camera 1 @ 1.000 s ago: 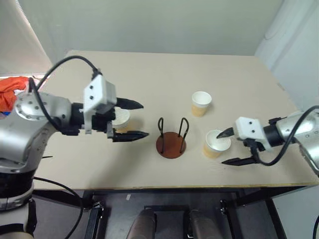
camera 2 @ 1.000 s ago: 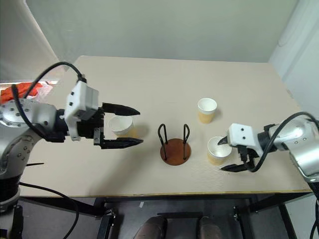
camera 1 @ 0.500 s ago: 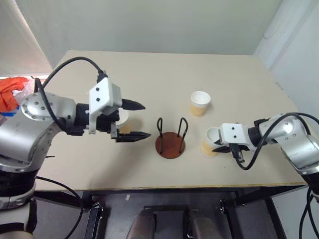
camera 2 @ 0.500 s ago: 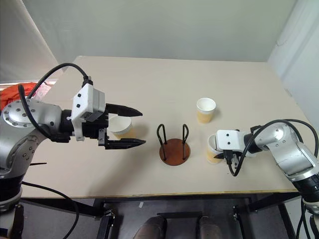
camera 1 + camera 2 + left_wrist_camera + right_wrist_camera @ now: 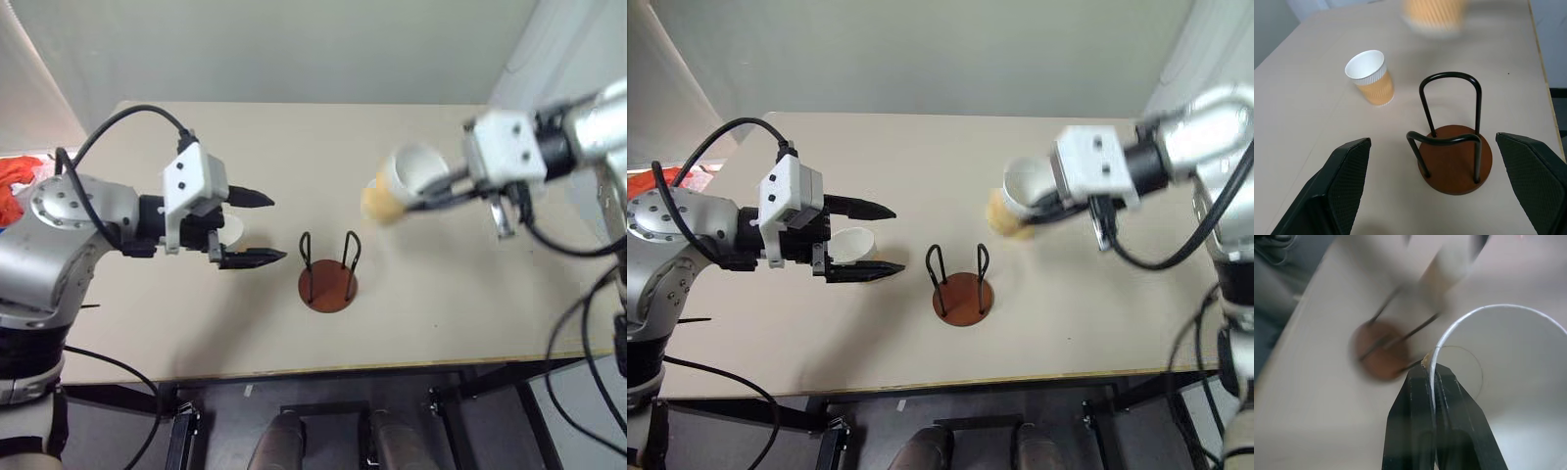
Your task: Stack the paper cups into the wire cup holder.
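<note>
**Right gripper pinches 1 cup in the air; left gripper hangs open beside the holder**

You are looking down on a plain beige table (image 5: pixel 294 137) with a pale wall along its far edge and a light panel or curtain at the right. Something orange (image 5: pixel 18 176) lies off the table's left side.

The wire cup holder (image 5: pixel 328 274) stands near the middle of the table, toward the near edge, with no cup between its 2 dark loops or on its reddish-brown base.

Your right gripper (image 5: pixel 1431 374) is clamped tight on the rim of 1 paper cup (image 5: pixel 402 181), 1 finger inside the white wall and 1 outside. That cup is lifted off the table and tilted, its mouth turned toward the gripper, and it hangs to the right of the holder and beyond it.

Your left gripper (image 5: pixel 257 227) is spread wide and holds nothing, its fingers pointing right toward the holder from the left. A 2nd cup (image 5: pixel 852 243) stands upright on the table just behind those fingers. A 3rd cup (image 5: pixel 1371 78) stands upright on the far side of the holder.
</note>
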